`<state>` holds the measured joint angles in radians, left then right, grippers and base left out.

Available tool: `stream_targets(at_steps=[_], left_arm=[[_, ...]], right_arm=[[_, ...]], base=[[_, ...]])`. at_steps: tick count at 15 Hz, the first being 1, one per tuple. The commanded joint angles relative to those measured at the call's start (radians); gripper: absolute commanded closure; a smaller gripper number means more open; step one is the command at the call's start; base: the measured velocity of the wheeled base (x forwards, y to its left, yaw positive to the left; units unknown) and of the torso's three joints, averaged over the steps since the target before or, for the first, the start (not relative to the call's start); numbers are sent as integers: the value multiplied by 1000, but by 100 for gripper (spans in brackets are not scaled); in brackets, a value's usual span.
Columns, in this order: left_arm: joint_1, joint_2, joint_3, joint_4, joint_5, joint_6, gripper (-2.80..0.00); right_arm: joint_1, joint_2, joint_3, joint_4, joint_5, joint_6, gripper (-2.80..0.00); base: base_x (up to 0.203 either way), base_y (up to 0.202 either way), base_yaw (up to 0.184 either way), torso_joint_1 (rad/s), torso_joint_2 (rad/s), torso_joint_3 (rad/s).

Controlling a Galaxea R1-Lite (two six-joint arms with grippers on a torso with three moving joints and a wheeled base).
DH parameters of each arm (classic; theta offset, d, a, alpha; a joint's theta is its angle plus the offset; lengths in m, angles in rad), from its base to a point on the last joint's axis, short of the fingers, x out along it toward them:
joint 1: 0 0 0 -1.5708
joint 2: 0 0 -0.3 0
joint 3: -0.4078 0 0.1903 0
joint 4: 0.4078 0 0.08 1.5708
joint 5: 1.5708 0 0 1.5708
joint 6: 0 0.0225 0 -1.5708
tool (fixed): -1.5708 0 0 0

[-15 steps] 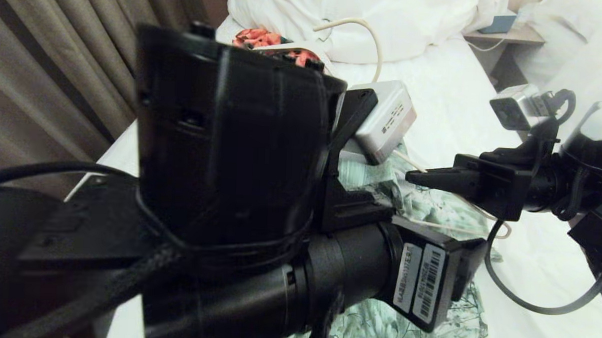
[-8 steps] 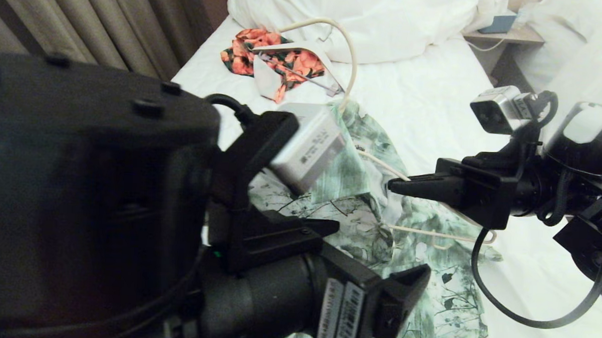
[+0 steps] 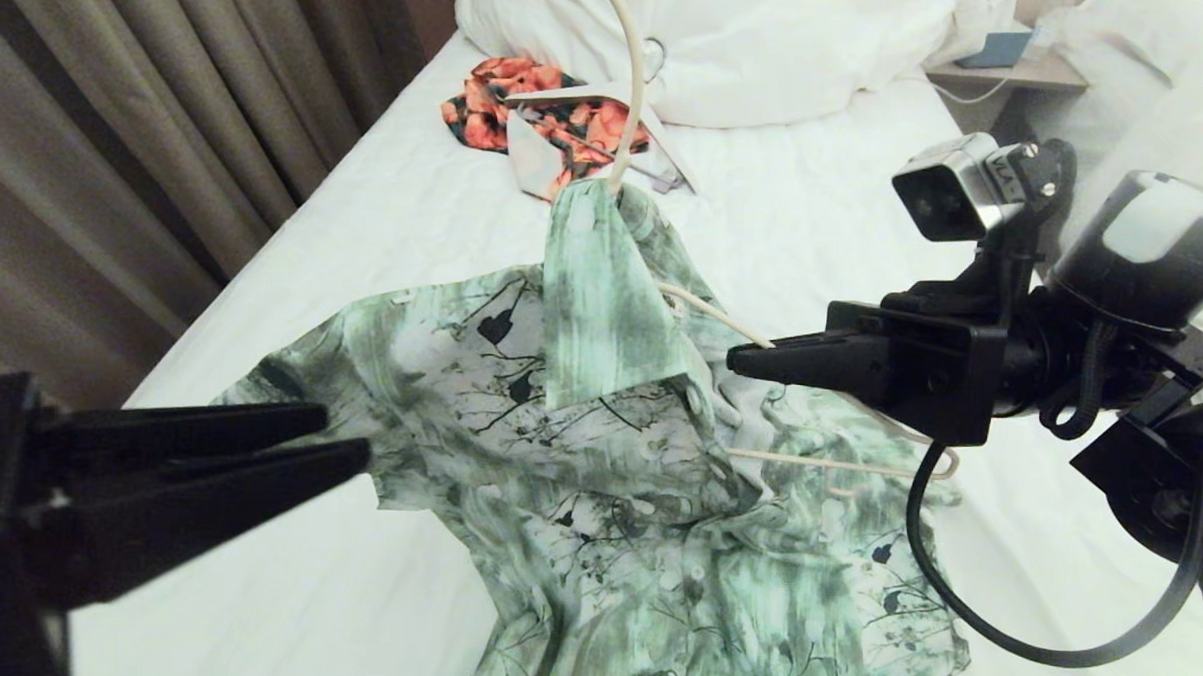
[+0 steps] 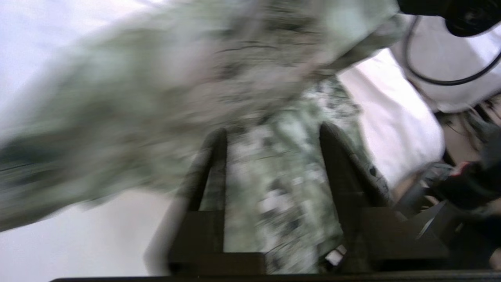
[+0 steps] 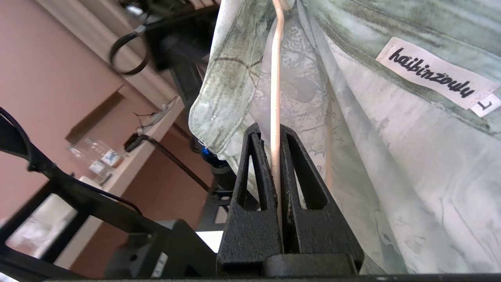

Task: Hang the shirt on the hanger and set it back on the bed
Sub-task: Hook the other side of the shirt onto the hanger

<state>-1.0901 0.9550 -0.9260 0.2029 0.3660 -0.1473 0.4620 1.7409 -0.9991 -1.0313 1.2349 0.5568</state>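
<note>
Mid-hanging: my right gripper (image 5: 276,156) is clamped on the hanger (image 3: 625,99) wire, shirt (image 3: 607,458) half-draped on the bed (image 3: 385,220). Left gripper (image 3: 353,439) fingers apart, empty, beside the sleeve. Next I need the left to pull the other shoulder over.

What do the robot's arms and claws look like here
Both claws, left and right, are matte black with long tapering fingers; the right's have triangular cut-outs. A silver box camera sits above the right wrist, a black cable loops beneath, and the joint cap is grey-white.
</note>
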Motion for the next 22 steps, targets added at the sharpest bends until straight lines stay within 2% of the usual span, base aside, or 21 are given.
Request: stream_targets(at_steps=[1, 3, 6, 8, 9, 12, 17, 22], left_arm=[[38, -161, -15, 55, 3, 27, 0], [44, -158, -45, 78, 2, 43, 0], [44, -135, -42, 78, 1, 116, 0], [44, -109, -44, 75, 1, 121, 0], [44, -100, -37, 75, 1, 136, -280], [44, -70, -36, 48, 2, 213, -280], [44, 3, -35, 22, -3, 228, -280], [44, 125, -35, -149, -12, 252, -280]], right_arm=[[8, 3, -6, -6, 6, 17, 0], [38, 7, -10, -4, 7, 28, 0], [83, 1, -4, -3, 6, 29, 0], [116, 5, -1, -3, 6, 29, 0], [122, 6, -1, -1, 6, 29, 0], [128, 5, 18, -1, 9, 29, 0], [129, -3, 31, -4, 9, 29, 0], [141, -3, 27, -4, 8, 29, 0]], base=[[0, 0, 0, 0, 0, 0], [0, 0, 0, 0, 0, 0], [0, 0, 0, 0, 0, 0], [0, 0, 0, 0, 0, 0], [0, 0, 0, 0, 0, 0], [0, 0, 0, 0, 0, 0], [0, 0, 0, 0, 0, 0], [0, 0, 0, 0, 0, 0]])
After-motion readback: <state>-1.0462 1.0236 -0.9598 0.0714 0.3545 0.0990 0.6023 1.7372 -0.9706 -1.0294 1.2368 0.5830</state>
